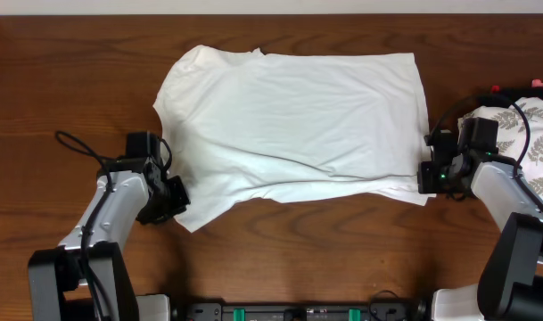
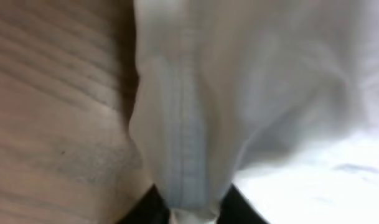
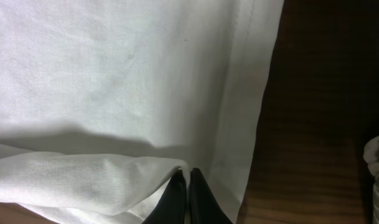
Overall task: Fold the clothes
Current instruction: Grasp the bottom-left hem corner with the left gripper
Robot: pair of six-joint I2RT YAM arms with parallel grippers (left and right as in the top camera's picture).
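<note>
White short-sleeved cotton T-shirt (image 1: 298,125) spread on brown wooden table (image 1: 57,80)
left gripper (image 1: 176,203) pinches its hemmed near left corner; right gripper (image 1: 425,176), jaws closed, touches its near right corner; grip there unclear

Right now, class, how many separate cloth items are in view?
2: a white T-shirt spread across the middle of the table, and a leaf-patterned cloth at the right edge, partly cut off by the frame.

A robotics lab bench, judging by the wooden table (image 1: 39,107) with cabled left arm (image 1: 111,209) and right arm (image 1: 512,192)
</note>
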